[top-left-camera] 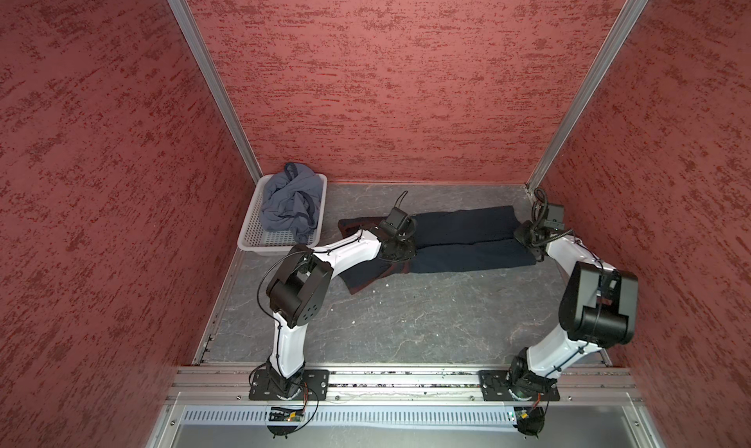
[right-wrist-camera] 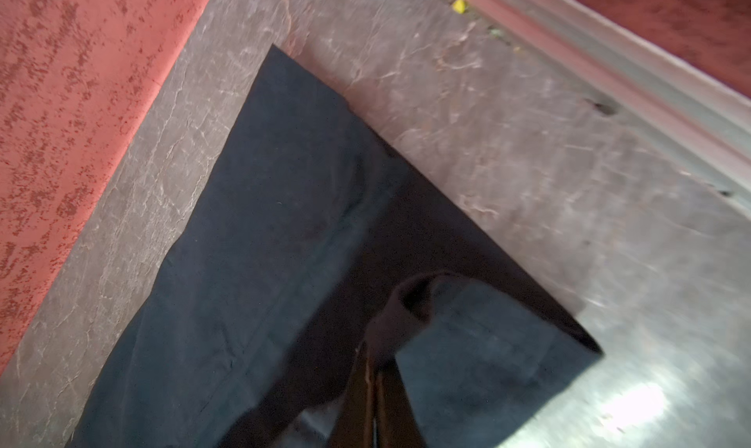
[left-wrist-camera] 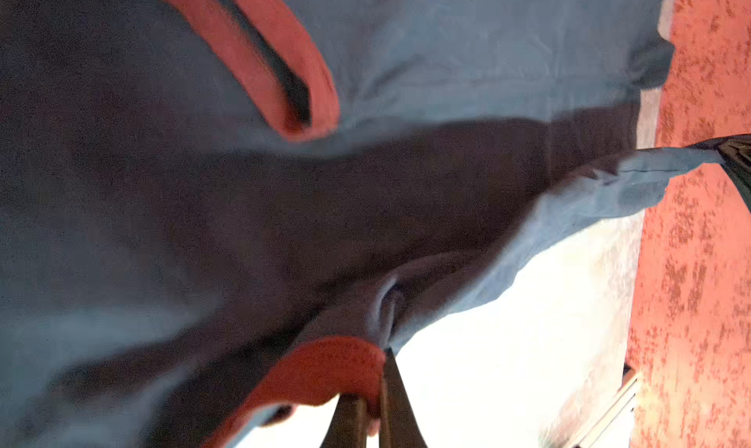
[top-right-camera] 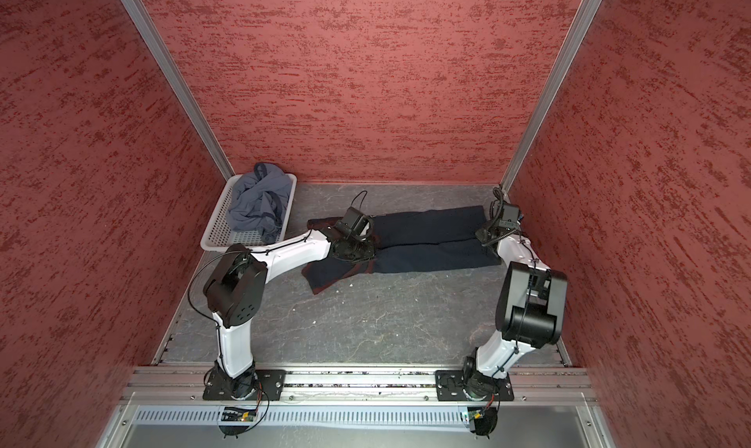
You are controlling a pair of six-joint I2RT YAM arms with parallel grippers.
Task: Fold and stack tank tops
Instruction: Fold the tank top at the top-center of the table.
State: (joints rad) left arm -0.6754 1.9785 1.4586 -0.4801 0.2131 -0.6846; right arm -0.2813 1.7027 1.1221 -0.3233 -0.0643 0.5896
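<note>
navy tank top (top-left-camera: 459, 238): soft folded strip lying on veined grey tabletop (top-left-camera: 406, 316), 12 o'clock | left pincer (left-wrist-camera: 372, 389): pinching its maroon trim, 9 o'clock end | right pincer (right-wrist-camera: 374, 368): pinching navy hem, 3 o'clock end | slate tank top (top-left-camera: 288, 202): crumpled in perforated basket (top-left-camera: 252, 238), 10 o'clock

In the basket (top-left-camera: 254, 230) at the far left corner of the table (top-left-camera: 406, 316) lies one tank top (top-left-camera: 286, 202) — the second tank top (top-left-camera: 459, 224) lies on the table to its right.
</note>
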